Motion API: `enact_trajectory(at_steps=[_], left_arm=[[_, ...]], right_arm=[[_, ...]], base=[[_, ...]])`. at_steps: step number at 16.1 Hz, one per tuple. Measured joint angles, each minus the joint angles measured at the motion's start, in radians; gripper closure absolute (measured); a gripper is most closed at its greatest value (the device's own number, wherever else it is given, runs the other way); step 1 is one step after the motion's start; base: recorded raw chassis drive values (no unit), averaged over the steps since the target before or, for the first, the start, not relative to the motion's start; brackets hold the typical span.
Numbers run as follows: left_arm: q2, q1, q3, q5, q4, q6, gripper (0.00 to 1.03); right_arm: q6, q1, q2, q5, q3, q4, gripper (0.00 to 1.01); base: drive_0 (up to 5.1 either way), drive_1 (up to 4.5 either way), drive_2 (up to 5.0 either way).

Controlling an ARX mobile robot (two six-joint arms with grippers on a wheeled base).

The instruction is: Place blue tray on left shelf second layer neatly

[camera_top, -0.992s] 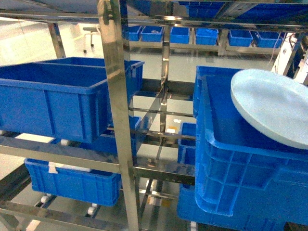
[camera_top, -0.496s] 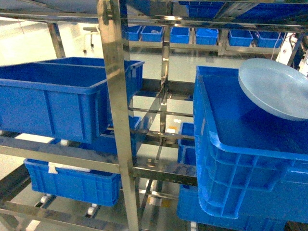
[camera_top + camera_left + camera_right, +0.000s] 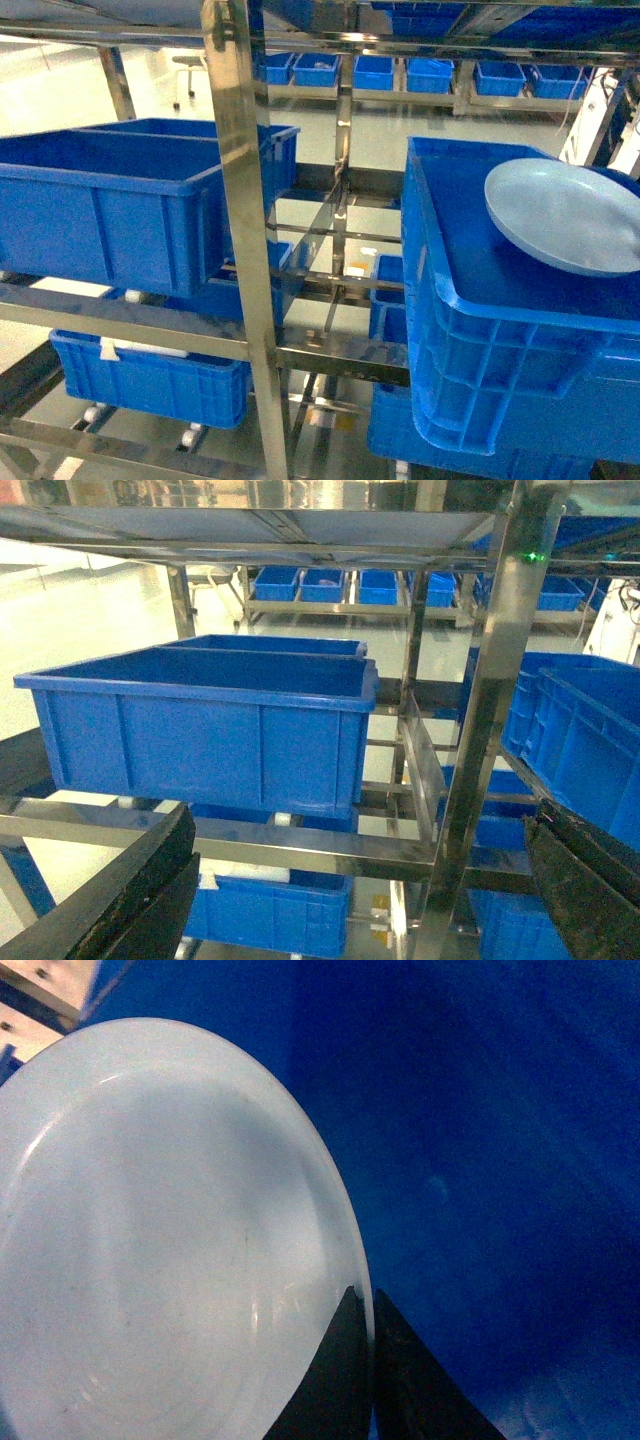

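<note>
The blue tray [image 3: 565,215], a pale glossy oval dish, hangs tilted over the open top of a dark-blue crate [image 3: 500,370] at the right of the head view. Its right edge runs out of the frame. In the right wrist view my right gripper [image 3: 365,1295] is shut on the tray [image 3: 170,1240], one black finger on each side of its rim. My left gripper [image 3: 360,825] is open with nothing between its fingers [image 3: 110,890]. It faces the steel rack, where a rail [image 3: 300,845] of the left shelf second layer [image 3: 140,322] carries a large blue crate [image 3: 120,205].
A shiny square post [image 3: 245,230] stands between the left bay and the right crate. More blue crates sit on the tier below [image 3: 150,380] and in a row on a far rack [image 3: 400,72]. An upper steel tier [image 3: 250,525] spans overhead.
The tray has swung from a steep tilt close to the camera to a flatter pose, and over the last half second it came down and slightly left above the right crate.
</note>
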Motion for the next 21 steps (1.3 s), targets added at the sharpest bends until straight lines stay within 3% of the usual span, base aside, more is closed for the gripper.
enact_trajectory(at_steps=[2,10,13,15,18,21], left_arm=[[0.0,0.0,0.0,0.0,0.0,0.0,0.05],[0.0,0.0,0.0,0.0,0.0,0.0,0.05],[0.0,0.0,0.0,0.0,0.0,0.0,0.05],[0.0,0.0,0.0,0.0,0.0,0.0,0.05],[0.0,0.0,0.0,0.0,0.0,0.0,0.05],[0.0,0.0,0.0,0.0,0.0,0.0,0.05]], right_arm=[[-0.011,-0.001,0.033,0.024,0.0,0.011,0.99],[0.0,-0.019,0.044,0.024,-0.011,0.035,0.99],[0.008,-0.005,0.001,0.005,-0.051,0.093,0.66],[0.006,0.025,-0.106,-0.037,-0.103,0.132,0.42],[0.014,0.114,-0.383,-0.158,-0.254,0.043,0.03],[-0.012,0.108,-0.736,-0.163,-0.509,-0.108,0.03]], base=[[0.0,0.0,0.0],[0.0,0.0,0.0],[0.0,0.0,0.0],[0.0,0.0,0.0],[0.0,0.0,0.0],[0.0,0.0,0.0]])
